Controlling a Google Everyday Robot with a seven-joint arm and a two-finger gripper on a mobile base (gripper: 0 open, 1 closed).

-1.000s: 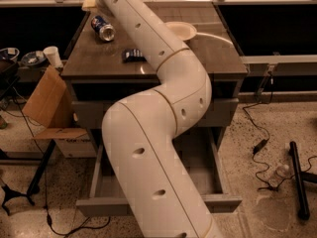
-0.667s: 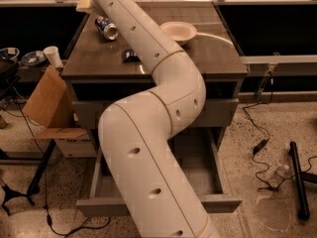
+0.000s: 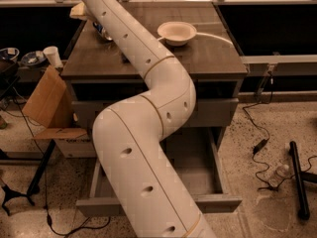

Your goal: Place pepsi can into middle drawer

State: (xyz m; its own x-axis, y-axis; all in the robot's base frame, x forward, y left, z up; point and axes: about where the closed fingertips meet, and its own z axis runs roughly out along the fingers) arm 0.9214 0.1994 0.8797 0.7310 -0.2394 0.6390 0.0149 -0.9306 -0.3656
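The pepsi can [image 3: 101,30] lies on the cabinet top at the back left; only a blue sliver shows beside my arm [image 3: 148,113], which crosses in front of it. The arm rises from the bottom of the camera view and leaves at the top left. My gripper is largely hidden behind the arm, somewhere above the can. The middle drawer [image 3: 224,202] stands pulled out below the closed top drawer [image 3: 215,111]. Its grey tray shows on the right and the arm hides the rest.
A cream bowl [image 3: 177,32] sits on the cabinet top [image 3: 213,58] at the back. An open cardboard box [image 3: 47,103] and a white cup [image 3: 51,56] stand to the left. Cables [image 3: 257,148] and a black pole [image 3: 297,180] lie on the floor to the right.
My arm has swung left and slightly down over the cabinet top. It now covers most of the can and the dark snack packet, which showed clearly before.
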